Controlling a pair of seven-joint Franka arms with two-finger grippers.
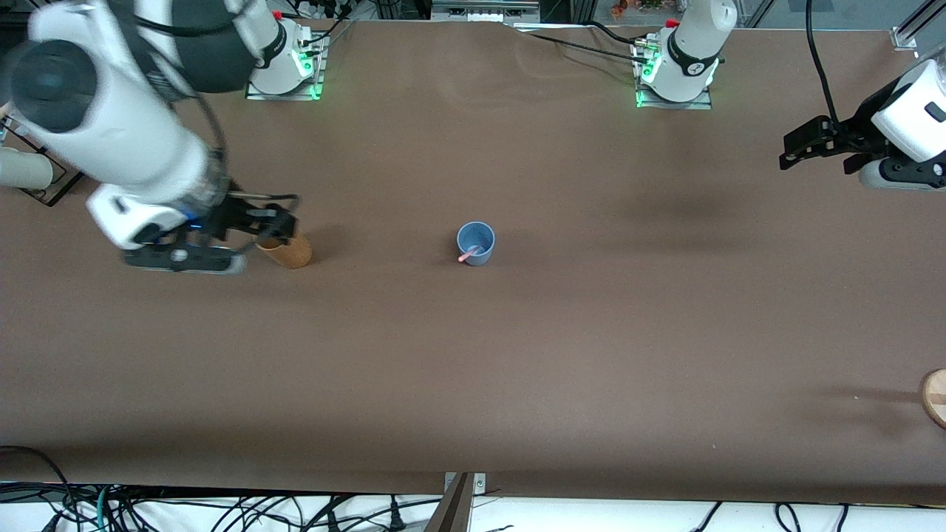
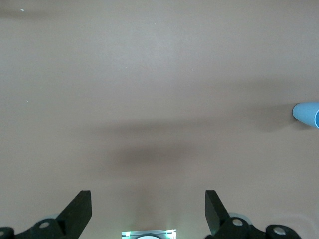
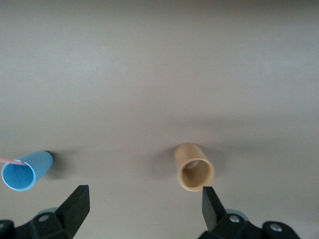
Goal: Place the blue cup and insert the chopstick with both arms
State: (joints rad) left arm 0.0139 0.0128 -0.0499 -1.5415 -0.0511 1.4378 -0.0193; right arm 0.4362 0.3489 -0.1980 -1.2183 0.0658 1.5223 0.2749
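Blue cup point(image 1: 476, 243) stands mid-table holding the chopstick point(image 1: 468, 256); right gripper point(image 3: 142, 211) above the tan cup point(image 3: 194, 167) and left gripper point(image 2: 148, 211) both gape empty.

upright tan cup point(image 1: 287, 251) on brown table point(image 1: 517, 355)

My right gripper point(image 1: 255, 229) hides part of the tan cup point(image 1: 288, 251). Inside the blue cup point(image 1: 476, 243), the chopstick point(image 1: 468, 255) shows only its upper end. Toward my left arm's end from that cup, a wooden disc point(image 1: 936, 396) is cut off by the frame edge.
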